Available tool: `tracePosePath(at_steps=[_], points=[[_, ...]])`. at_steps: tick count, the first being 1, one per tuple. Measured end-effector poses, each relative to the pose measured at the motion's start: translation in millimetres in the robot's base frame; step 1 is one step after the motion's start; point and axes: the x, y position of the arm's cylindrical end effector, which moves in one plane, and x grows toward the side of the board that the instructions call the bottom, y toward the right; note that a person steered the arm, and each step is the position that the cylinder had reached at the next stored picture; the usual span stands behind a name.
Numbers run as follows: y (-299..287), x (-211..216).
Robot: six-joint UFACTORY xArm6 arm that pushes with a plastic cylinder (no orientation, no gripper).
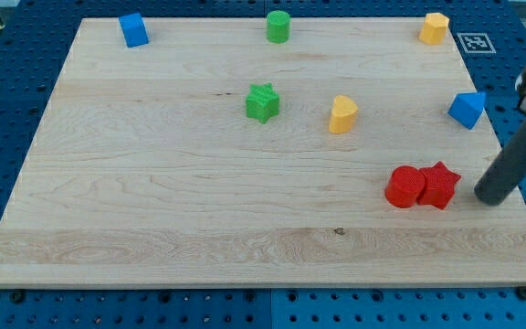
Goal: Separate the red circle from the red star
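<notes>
The red circle (404,187) and the red star (439,185) sit touching side by side at the lower right of the wooden board (153,201), circle on the left. My tip (489,196) is on the board just right of the red star, a small gap away from it. The dark rod rises up and to the right toward the view's right edge.
A green star (262,102) and a yellow block (341,114) lie mid-board. A blue block (467,110) is at the right edge. Along the top are a blue block (134,29), a green cylinder (278,26) and a yellow block (434,28).
</notes>
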Motion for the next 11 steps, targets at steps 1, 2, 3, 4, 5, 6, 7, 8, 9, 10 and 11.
tracePosePath(at_steps=[1, 2, 3, 4, 5, 6, 7, 8, 9, 10, 11], points=[[-27, 21], [-66, 17], [-68, -7], [-70, -11], [-75, -22], [-72, -24], [-92, -40], [-140, -43], [-135, -44], [-108, -44], [-128, -61]])
